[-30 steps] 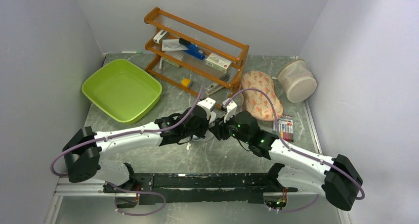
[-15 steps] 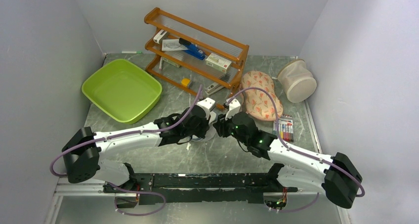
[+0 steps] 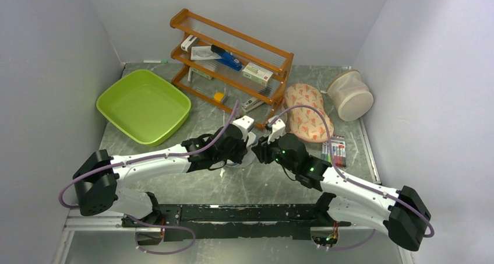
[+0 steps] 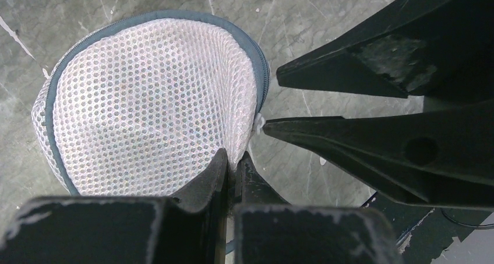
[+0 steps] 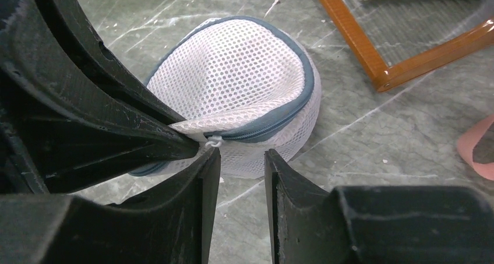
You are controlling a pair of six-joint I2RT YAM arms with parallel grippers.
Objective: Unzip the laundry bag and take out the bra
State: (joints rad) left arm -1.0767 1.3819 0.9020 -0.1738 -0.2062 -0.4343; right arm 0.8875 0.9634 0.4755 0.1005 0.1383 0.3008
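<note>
**Inspector:** What is the left gripper (image 4: 232, 161) doing?

**Examiner:** Its jaws are pressing together on a fold of white mesh at the rim of the laundry bag (image 4: 145, 106), just beside the grey-blue zip (image 5: 274, 121). The mesh is puckering up into the pinch.

**Inspector:** And the right gripper (image 5: 240, 168)?

**Examiner:** Its jaws are standing partly apart, with a plain gap between the fingers. They are clamping nothing, and only the bag's side wall and the table are showing through the gap. One fingertip (image 5: 207, 165) is sitting right at the small white zip pull (image 5: 214, 141). It appears to be touching the pull, though the wrist views are too tight to confirm contact.

**Inspector:** Where is the bag?

**Examiner:** It is held up above the grey-green marbled table (image 5: 361, 141), between the two grippers and near the front of the orange wooden rack (image 3: 233, 60). The zip is lying closed along the stretch in view. In the overhead camera the two wrists are covering most of the bag.
</note>
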